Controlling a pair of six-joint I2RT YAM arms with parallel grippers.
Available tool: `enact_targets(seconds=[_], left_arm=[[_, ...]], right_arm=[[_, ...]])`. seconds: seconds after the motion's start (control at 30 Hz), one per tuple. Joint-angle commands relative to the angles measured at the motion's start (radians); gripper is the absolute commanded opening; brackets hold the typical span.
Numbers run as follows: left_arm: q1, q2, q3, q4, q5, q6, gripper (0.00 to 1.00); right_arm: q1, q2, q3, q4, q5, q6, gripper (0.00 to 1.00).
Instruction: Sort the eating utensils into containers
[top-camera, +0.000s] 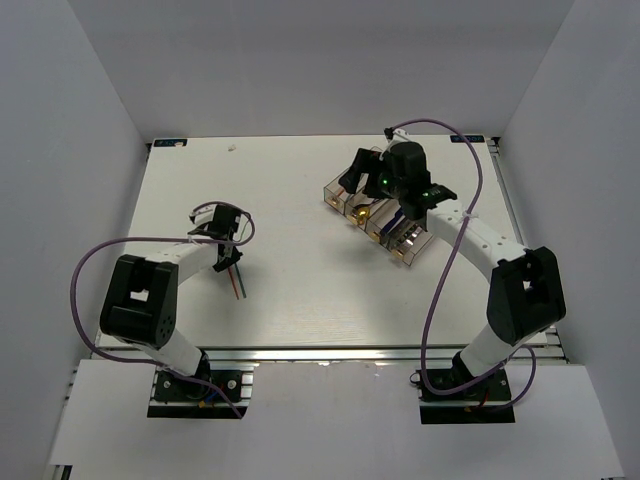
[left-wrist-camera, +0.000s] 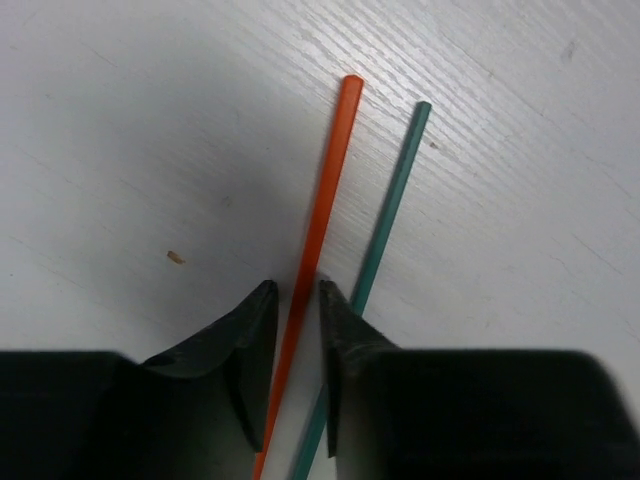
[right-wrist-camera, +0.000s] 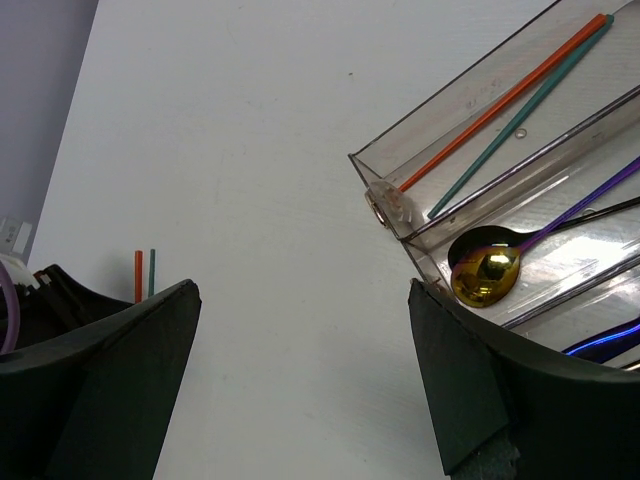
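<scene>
An orange chopstick (left-wrist-camera: 325, 190) and a green chopstick (left-wrist-camera: 392, 205) lie side by side on the white table. My left gripper (left-wrist-camera: 295, 290) is down at the table, its jaws narrowed onto the orange chopstick; the green one runs just outside and under the right finger. In the top view the left gripper (top-camera: 228, 240) is at the pair's (top-camera: 237, 282) far end. My right gripper (right-wrist-camera: 302, 285) is wide open and empty, hovering by the near-left end of the containers (right-wrist-camera: 440, 92). The first bin holds an orange chopstick (right-wrist-camera: 500, 100) and a green one (right-wrist-camera: 520, 125).
The second bin holds a gold-bowled spoon (right-wrist-camera: 485, 272) with a purple handle, and a blue utensil (right-wrist-camera: 610, 340) shows in the bin beyond. The bins (top-camera: 385, 225) sit at the table's back right. Grey walls enclose the table on three sides.
</scene>
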Motion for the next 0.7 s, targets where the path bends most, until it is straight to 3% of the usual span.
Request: enact_targets(seconds=[0.0,0.23,0.47,0.57,0.67], left_arm=[[0.004,0.035,0.019,-0.054,-0.015,-0.001,0.3],[0.005,0.063,0.014,-0.083,-0.009,-0.017,0.32],[0.014,0.091,-0.059,-0.033,0.066,-0.017,0.27],[0.019,0.101,-0.09,-0.011,0.1,-0.018,0.0],[0.019,0.071,-0.113,-0.009,0.099,-0.029,0.0]], right_arm=[[0.008,-0.004,0.037,0.018,-0.007,-0.016,0.89],[0.008,-0.022,0.031,0.038,-0.057,0.001,0.89],[0.008,-0.033,0.023,0.055,-0.117,0.01,0.89],[0.008,-0.042,0.016,0.066,-0.14,0.02,0.89],[0.008,-0.053,0.008,0.073,-0.145,0.024,0.89]])
